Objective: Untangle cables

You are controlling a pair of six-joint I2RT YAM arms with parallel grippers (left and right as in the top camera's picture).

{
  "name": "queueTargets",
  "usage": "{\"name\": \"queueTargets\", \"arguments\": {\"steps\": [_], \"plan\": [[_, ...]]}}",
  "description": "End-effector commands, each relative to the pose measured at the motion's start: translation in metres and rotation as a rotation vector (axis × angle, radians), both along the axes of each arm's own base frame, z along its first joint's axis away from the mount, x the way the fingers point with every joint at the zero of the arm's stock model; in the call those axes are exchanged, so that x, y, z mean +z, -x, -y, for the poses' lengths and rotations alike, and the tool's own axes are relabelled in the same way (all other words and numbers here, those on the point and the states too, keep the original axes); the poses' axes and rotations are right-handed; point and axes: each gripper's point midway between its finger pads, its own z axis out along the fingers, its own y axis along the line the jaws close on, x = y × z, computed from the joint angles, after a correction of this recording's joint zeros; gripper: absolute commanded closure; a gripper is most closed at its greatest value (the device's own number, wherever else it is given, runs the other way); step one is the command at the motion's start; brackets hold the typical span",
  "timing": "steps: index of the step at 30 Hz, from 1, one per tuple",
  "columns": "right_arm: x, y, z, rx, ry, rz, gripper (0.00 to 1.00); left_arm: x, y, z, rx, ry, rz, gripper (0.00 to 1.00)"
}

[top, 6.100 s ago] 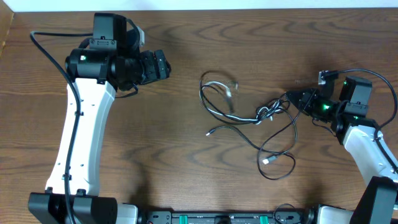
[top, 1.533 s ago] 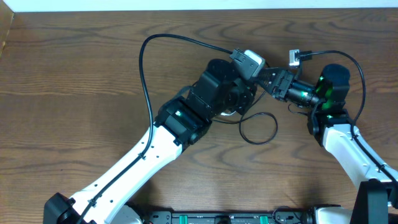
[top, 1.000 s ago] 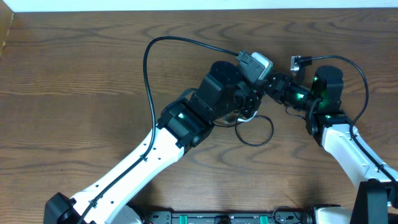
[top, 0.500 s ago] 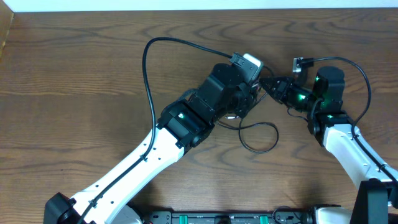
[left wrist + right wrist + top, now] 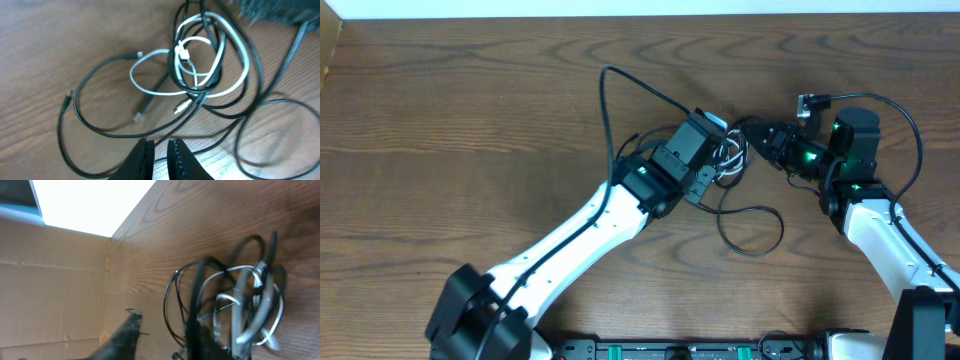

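The cables (image 5: 731, 160) are a tangle of white and black leads at the table's middle, and one black loop (image 5: 752, 224) trails toward the front. In the left wrist view the white cable (image 5: 200, 65) coils inside black cables (image 5: 90, 120). My left gripper (image 5: 715, 172) is at the tangle's left edge. Its jaws (image 5: 159, 152) stand a narrow slit apart with nothing between them. My right gripper (image 5: 757, 135) reaches in from the right. It (image 5: 162, 335) is open, and a blurred black cable (image 5: 192, 300) runs up along one finger.
The wooden table (image 5: 470, 120) ends at a white strip along the far side. A cardboard wall (image 5: 50, 280) stands beyond the table's edge. The left arm's own black lead (image 5: 620, 90) arches above the table behind the wrist.
My left arm has swung down at the tangle, and its jaws have parted a little. The right gripper's jaws have opened. The black loop has slid to the right.
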Motion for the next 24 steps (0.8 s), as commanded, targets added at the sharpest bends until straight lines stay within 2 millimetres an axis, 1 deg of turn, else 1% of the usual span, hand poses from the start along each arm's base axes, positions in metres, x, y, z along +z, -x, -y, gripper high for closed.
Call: {"name": "queueTargets", "arguments": {"steps": [1, 4, 5, 8, 9, 10, 12, 14, 16, 20, 22, 24], "plan": [[0.002, -0.001, 0.001, 0.012, 0.018, 0.027, 0.51, -0.008, 0.003, 0.005, -0.01, 0.01, -0.032, 0.85], [0.002, -0.001, 0.001, 0.013, 0.018, 0.027, 0.53, -0.007, 0.007, 0.013, -0.039, 0.045, -0.052, 0.85], [0.001, -0.001, 0.002, 0.009, 0.021, 0.028, 0.48, -0.007, 0.007, 0.014, -0.043, 0.051, -0.055, 0.85], [-0.001, -0.001, 0.003, 0.028, 0.063, 0.062, 0.25, -0.008, 0.009, 0.015, -0.048, 0.054, -0.062, 0.85], [-0.006, 0.001, 0.004, 0.036, 0.098, 0.071, 0.19, -0.008, 0.009, 0.015, -0.049, 0.055, -0.063, 0.85], [-0.01, 0.001, 0.006, 0.033, 0.124, 0.07, 0.15, -0.008, 0.009, 0.015, -0.044, 0.059, -0.065, 0.85], [-0.025, 0.002, 0.016, 0.008, 0.214, 0.051, 0.07, -0.008, 0.008, 0.015, -0.04, 0.062, -0.065, 0.85], [-0.051, 0.007, 0.035, -0.042, 0.342, -0.021, 0.01, -0.008, 0.008, 0.015, -0.034, 0.065, -0.067, 0.85], [-0.064, 0.013, 0.043, -0.028, 0.43, -0.04, 0.01, -0.007, 0.007, 0.016, -0.034, 0.07, -0.062, 0.85], [-0.077, 0.029, 0.043, 0.102, 0.546, -0.008, 0.01, -0.004, 0.005, 0.019, -0.02, 0.092, -0.055, 0.85], [-0.081, 0.033, 0.044, 0.131, 0.573, -0.004, 0.01, -0.004, 0.005, 0.019, -0.02, 0.093, -0.054, 0.85], [-0.089, 0.037, 0.052, 0.13, 0.636, -0.03, 0.01, -0.004, 0.005, 0.019, -0.019, 0.093, -0.054, 0.85]]}}
